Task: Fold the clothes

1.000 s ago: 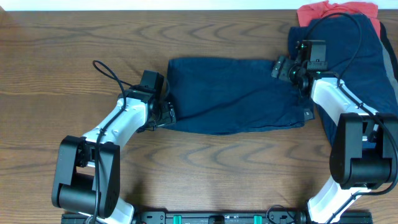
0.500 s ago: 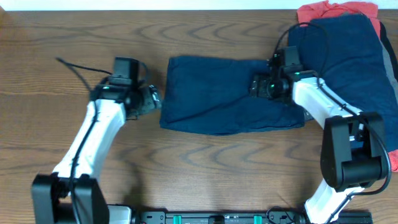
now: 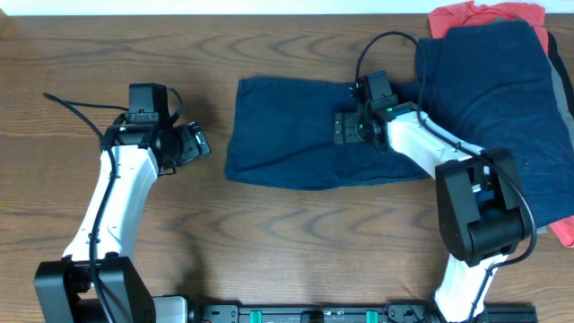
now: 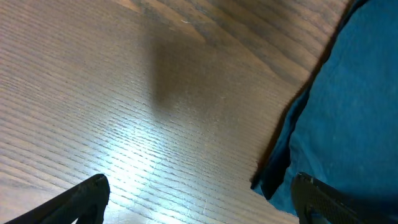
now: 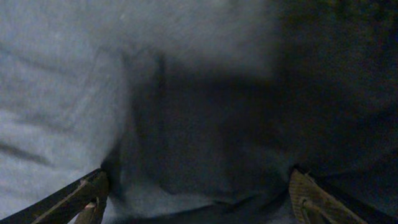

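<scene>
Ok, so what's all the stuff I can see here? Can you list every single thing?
navy garment: one, dark navy, spread flat in the middle of the table.
navy pile: count unclear, dark navy, at the table's far right.
coral-red garment: at least one, coral red, poking out from under the navy pile at the top right.
table: one, brown wood, under everything.
left hand: one, black, open, over bare wood left of the navy garment.
right hand: one, black, open, over the navy garment's right part.
</scene>
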Controlling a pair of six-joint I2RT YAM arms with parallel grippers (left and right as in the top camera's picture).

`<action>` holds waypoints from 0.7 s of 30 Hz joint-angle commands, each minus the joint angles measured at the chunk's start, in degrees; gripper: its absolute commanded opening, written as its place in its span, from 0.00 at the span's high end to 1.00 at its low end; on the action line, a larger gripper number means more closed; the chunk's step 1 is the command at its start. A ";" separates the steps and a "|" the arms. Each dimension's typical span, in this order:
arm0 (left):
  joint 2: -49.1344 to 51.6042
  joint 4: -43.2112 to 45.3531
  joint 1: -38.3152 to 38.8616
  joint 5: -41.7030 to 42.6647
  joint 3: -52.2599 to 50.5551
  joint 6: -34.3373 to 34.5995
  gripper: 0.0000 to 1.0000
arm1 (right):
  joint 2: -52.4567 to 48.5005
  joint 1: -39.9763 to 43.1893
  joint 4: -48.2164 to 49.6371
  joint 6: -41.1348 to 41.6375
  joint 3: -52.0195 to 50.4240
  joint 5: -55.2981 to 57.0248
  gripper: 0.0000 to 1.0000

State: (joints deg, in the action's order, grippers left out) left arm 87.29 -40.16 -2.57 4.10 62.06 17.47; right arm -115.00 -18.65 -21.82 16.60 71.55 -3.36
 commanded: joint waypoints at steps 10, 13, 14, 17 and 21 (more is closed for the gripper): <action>-0.09 -0.07 -0.26 -0.28 0.52 -1.42 0.05 | -4.90 -9.27 -10.97 -7.17 8.41 -0.15 0.09; -0.09 -0.09 -0.26 -0.28 0.52 -1.42 0.05 | -4.90 -11.13 -14.34 -7.48 11.78 1.95 0.08; -0.09 -0.11 -0.26 -0.28 0.52 -1.44 0.05 | -4.90 -11.47 -15.19 -7.45 12.70 1.99 0.08; -0.09 -0.15 -0.26 -0.28 0.52 -1.60 0.05 | -4.90 -11.74 -17.29 -6.64 15.23 1.18 0.07; -0.07 -0.35 -0.26 0.57 0.42 -1.60 0.05 | -4.59 -10.91 -21.81 -5.86 20.17 -2.58 0.08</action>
State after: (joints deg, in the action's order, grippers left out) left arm 87.29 -40.21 -2.57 4.16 62.06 16.62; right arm -119.02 -30.39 -42.39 10.26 88.07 -3.20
